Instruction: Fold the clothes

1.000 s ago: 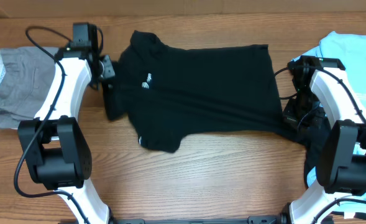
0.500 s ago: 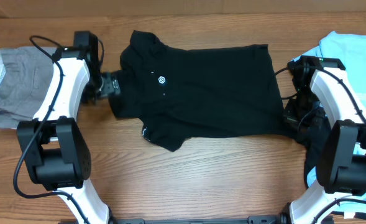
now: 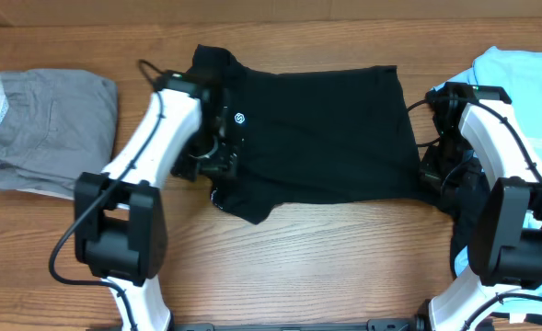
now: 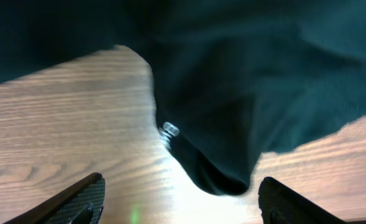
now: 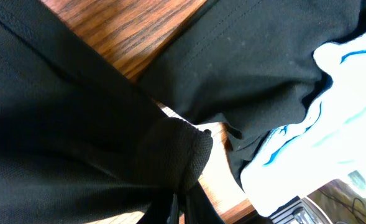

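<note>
Black tee lies spread across the middle of the wooden table, collar end toward the left, body running right, lower left edge rumpled and partly turned under. A small white logo shows on the chest near the collar. The left gripper hovers over the tee's left portion; from its wrist view the left gripper has its jaws spread wide, with bare wood and a hanging fold of black cloth between them and nothing gripped. The right gripper sits at the tee's right edge. Seen close, the right gripper is pressed together on a bunched ridge of black fabric, pinching it. The light blue tee lies at the far right of the table, partly under the right arm and touching the black cloth. A folded grey garment rests at the far left, well apart from the tee.
</note>
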{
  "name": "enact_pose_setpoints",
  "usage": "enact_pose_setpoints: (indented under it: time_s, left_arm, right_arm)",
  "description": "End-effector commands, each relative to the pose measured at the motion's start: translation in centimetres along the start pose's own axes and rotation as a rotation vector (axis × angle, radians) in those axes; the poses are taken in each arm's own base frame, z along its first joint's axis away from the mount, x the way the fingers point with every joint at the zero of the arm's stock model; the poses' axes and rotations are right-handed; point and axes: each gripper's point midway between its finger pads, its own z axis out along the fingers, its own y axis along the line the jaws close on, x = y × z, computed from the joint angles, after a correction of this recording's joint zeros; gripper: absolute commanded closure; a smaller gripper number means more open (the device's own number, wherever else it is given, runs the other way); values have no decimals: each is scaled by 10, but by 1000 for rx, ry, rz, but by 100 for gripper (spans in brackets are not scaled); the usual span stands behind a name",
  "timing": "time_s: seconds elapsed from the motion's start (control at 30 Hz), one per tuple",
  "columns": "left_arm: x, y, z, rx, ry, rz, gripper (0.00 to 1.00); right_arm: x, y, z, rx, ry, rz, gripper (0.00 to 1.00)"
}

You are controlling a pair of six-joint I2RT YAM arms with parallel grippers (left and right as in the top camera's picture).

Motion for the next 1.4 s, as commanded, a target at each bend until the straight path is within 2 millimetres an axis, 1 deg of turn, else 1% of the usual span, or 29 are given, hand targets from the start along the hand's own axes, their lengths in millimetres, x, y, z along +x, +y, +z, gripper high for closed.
enact_pose_setpoints:
  time_s: [0.0,0.1,0.17,0.27,0.33,0.37,0.47,0.5,0.53,0.6,0.67,0.73,0.87,0.9,0.93,0.97,1.03,1.1,1.17,1.27,1.3,1.37]
  left_arm:
    - [10,-5,0,-119,2,101,19]
    - [13,-16,1,-142,-1,143,19]
    - [14,-21,2,-161,-7,166,22]
    - [18,-21,6,-181,6,177,33]
    - [24,-20,13,-184,30,166,35]
    - [29,-21,22,-174,47,163,36]
    - [33,-24,36,-146,64,164,42]
    - [33,-25,38,-142,61,165,42]
    - [29,-27,40,-138,46,170,44]
    - [24,-30,40,-132,23,172,55]
    - [20,-32,41,-126,4,173,56]
    - [20,-32,41,-126,3,170,57]
    - [20,-32,41,-126,4,170,71]
    - [20,-32,41,-126,4,170,76]
    - [21,-31,41,-127,7,170,89]
    - [22,-30,40,-129,15,169,96]
    - [30,-28,40,-138,47,167,96]
    - [49,-21,35,-160,119,164,96]
    - [67,-16,25,-155,175,170,95]
    - [92,-25,3,-32,210,175,96]
    - [97,-27,-5,8,207,168,96]
    - [102,-28,-19,61,173,148,96]
  right_arm:
    - [-2,-6,-2,14,-14,10,96]
    - [-2,-6,-2,13,-14,10,96]
    - [-2,-6,-2,14,-13,9,96]
    - [-2,-6,-2,14,-13,9,96]
    - [-2,-6,-2,14,-14,9,96]
    - [-2,-6,-2,14,-14,9,96]
    - [-2,-6,-2,14,-14,9,96]
    - [-2,-6,-2,14,-13,9,96]
    - [-2,-6,-2,14,-13,9,96]
    - [-2,-6,-2,14,-13,9,96]
    - [-1,-6,-2,14,-12,9,96]
    - [-1,-6,-2,14,-12,9,96]
    - [-1,-6,-2,14,-12,9,96]
    - [-1,-6,-2,14,-12,9,96]
    - [-1,-6,-2,14,-13,9,96]
    - [-1,-6,-2,14,-13,9,96]
    - [-1,-6,-2,15,-11,8,96]
    - [1,-7,-2,19,-3,6,96]
    - [3,-8,-2,22,4,1,96]
    - [6,-8,-2,18,20,-2,96]
    - [8,-7,-2,13,28,-3,96]
    - [10,-6,-2,5,36,-4,96]
